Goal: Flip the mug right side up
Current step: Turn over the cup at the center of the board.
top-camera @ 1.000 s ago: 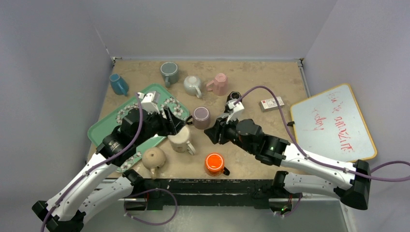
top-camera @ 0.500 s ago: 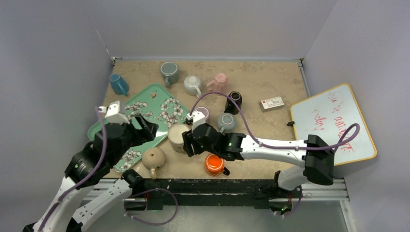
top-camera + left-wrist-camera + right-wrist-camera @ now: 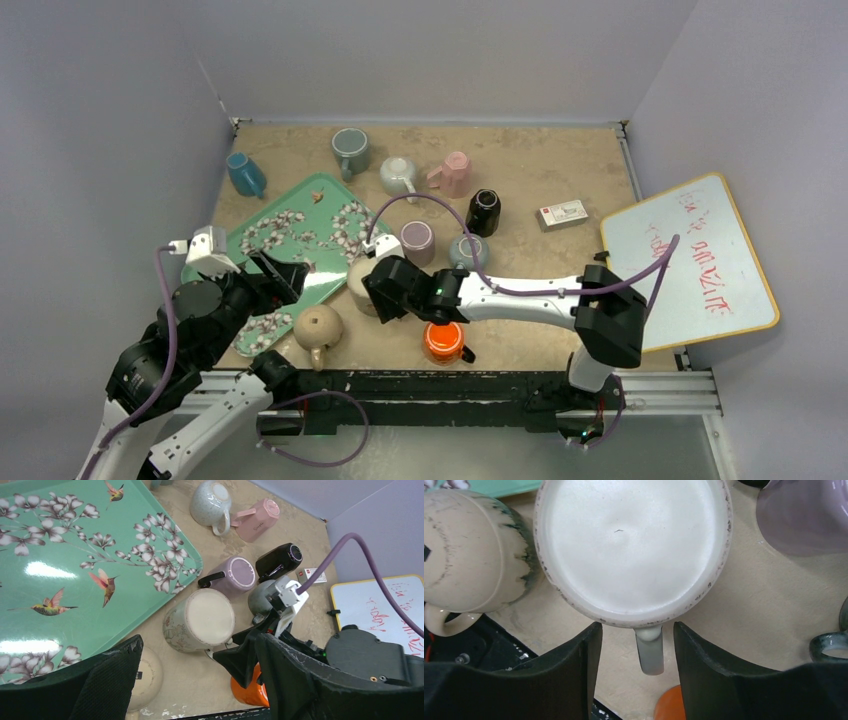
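My left end effector (image 3: 277,277) has backed off the mug (image 3: 631,550) to hang over the tray (image 3: 300,225), jaws spread wide and empty. My right end effector (image 3: 636,632) has swung in; its jaws stand partly spread either side of the handle (image 3: 650,652), probably not touching yet. So it's a handover, flip not done. Mug: cream, speckled edge, base up, mouth down on the tabletop (image 3: 540,170), just beside the tray's near edge.
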Controlling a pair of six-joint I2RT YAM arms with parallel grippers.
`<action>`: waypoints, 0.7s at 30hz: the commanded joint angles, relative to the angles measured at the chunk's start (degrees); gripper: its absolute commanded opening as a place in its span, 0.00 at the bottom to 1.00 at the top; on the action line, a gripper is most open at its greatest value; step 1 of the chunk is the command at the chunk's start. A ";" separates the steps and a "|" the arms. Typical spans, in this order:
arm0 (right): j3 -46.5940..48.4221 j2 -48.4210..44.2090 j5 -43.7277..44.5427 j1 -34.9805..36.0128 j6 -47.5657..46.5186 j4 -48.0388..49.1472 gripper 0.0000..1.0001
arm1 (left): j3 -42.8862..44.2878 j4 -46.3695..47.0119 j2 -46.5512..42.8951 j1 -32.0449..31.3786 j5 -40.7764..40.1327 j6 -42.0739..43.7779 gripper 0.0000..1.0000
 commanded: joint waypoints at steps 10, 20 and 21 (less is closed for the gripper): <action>4.24 3.87 4.71 0.10 -2.09 -0.61 0.48 | 0.88 -0.44 -1.33 -0.04 -1.65 0.59 0.81; 5.66 6.26 2.78 0.14 -1.79 -1.83 0.47 | 0.58 -0.84 -2.00 0.00 -0.95 -0.11 0.81; 5.56 6.26 2.90 0.12 -1.73 -1.59 0.45 | 0.49 -0.90 -2.22 0.01 -0.95 -0.20 0.81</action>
